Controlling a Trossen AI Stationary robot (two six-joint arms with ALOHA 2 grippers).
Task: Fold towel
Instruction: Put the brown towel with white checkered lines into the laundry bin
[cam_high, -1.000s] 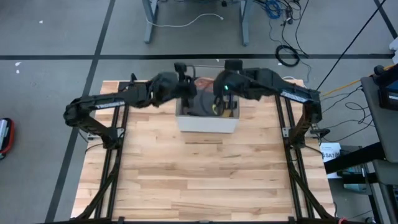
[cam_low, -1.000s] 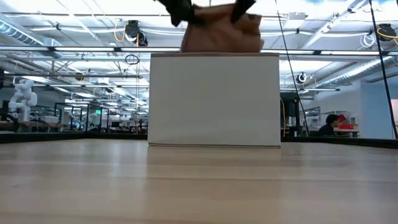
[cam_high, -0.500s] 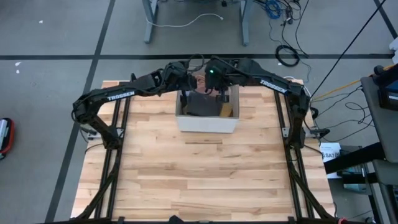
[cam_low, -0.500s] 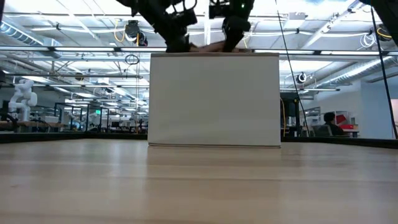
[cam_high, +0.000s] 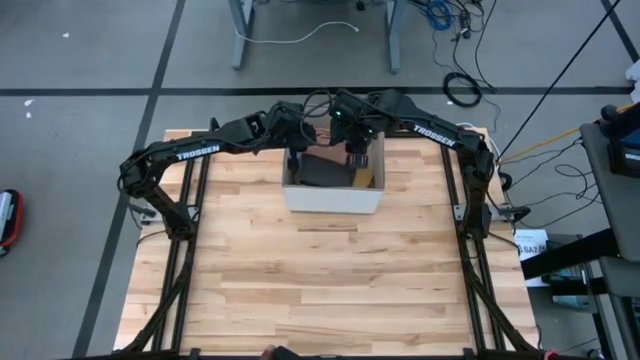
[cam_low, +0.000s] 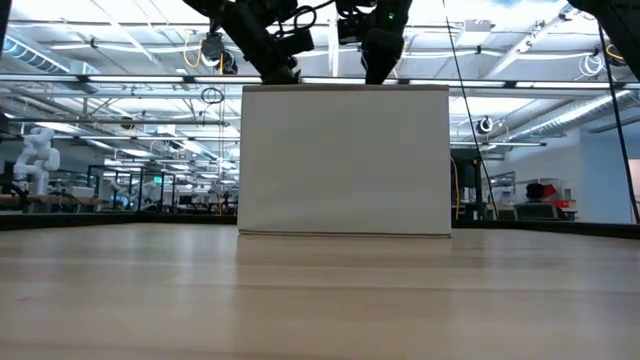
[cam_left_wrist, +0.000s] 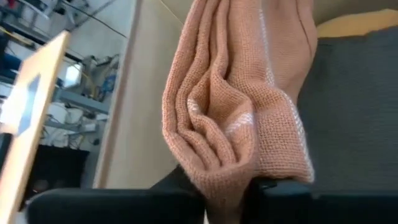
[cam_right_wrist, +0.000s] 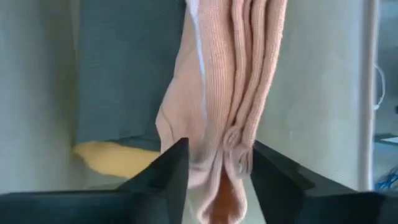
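A folded peach towel (cam_left_wrist: 230, 93) (cam_right_wrist: 230, 74) hangs inside the white box (cam_high: 333, 198) at the table's far middle, along the box's far wall. Beside it a dark grey towel (cam_high: 325, 172) and a yellow one (cam_high: 362, 180) lie in the box. My left gripper (cam_high: 297, 158) reaches into the box's left part and is shut on the peach towel. My right gripper (cam_high: 356, 155) reaches into the right part and is opening to let go of it. In the low view the box wall (cam_low: 345, 160) hides the towel and both sets of fingertips. My left gripper (cam_left_wrist: 227, 186) pinches the peach towel's bunched upper folds (cam_left_wrist: 233, 171) between its two fingers, several layers together, from above and pointing down. The towel hangs below the fingers into the box. My right gripper (cam_right_wrist: 217, 174) has the towel's folded upper edge (cam_right_wrist: 221, 155) between its two fingers (cam_right_wrist: 171, 171), several layers, coming from above. The towel hangs down from it beside the grey towel (cam_right_wrist: 124, 62).
The white box (cam_low: 345, 160) stands on the wooden table near its far edge. Bare wood (cam_high: 320, 290) spreads toward the near edge. Arm frames run along the left (cam_high: 175, 260) and right (cam_high: 470, 260) table sides. Cables lie on the floor beyond the table.
Both grippers have gone down into the box with the peach towel. A second ago the towel stood bunched above the box rim in the low view; now it has sunk below the rim and is hidden there. Both arms have stretched out over the box's far side.
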